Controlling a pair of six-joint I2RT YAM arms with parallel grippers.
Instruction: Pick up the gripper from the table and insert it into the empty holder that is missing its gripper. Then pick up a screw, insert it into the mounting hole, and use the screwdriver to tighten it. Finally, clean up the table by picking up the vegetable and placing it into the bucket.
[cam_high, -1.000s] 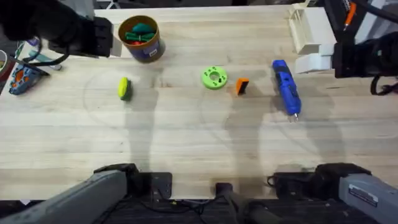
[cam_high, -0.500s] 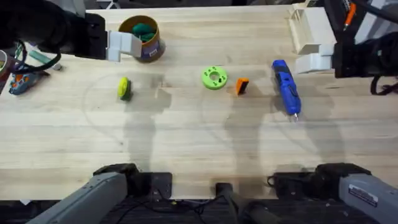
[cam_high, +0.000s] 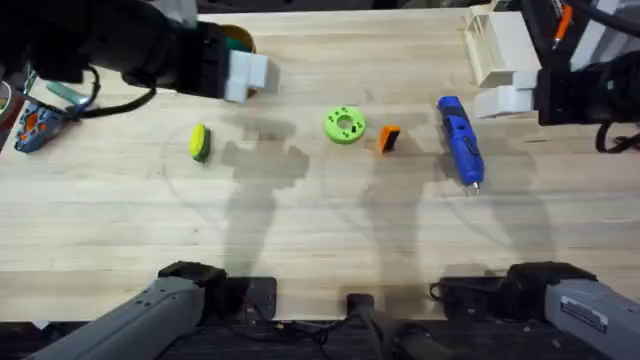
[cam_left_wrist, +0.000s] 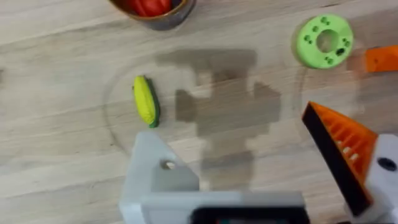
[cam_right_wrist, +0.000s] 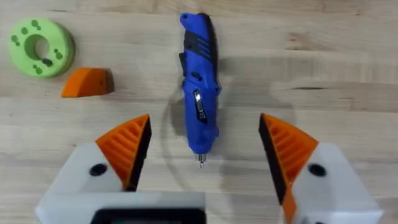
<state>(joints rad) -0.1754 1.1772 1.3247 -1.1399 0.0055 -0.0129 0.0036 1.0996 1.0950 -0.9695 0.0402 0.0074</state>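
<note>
Right wrist view: wide-open, empty right gripper (cam_right_wrist: 202, 158) with 2 ribbed orange pads hangs over the blue pen-shaped screwdriver (cam_right_wrist: 199, 93); left gripper's (cam_left_wrist: 252, 165) state, can't tell.

Blue screwdriver (cam_high: 460, 140), yellow-green vegetable (cam_high: 199, 142), orange gripper (cam_high: 389, 138).

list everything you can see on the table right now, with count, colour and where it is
vegetable: 1, yellow-green, table's left part
bucket: 1, tan, far left, partly under the left arm
round disc: 1, green with holes, centre
gripper: 1, orange, just right of the disc
screwdriver: 1, blue, right of centre
wooden rack: 1, pale, far right corner
left hand: white, one orange pad, one bare holder, open
right hand: white, two orange pads, open above the screwdriver
</note>
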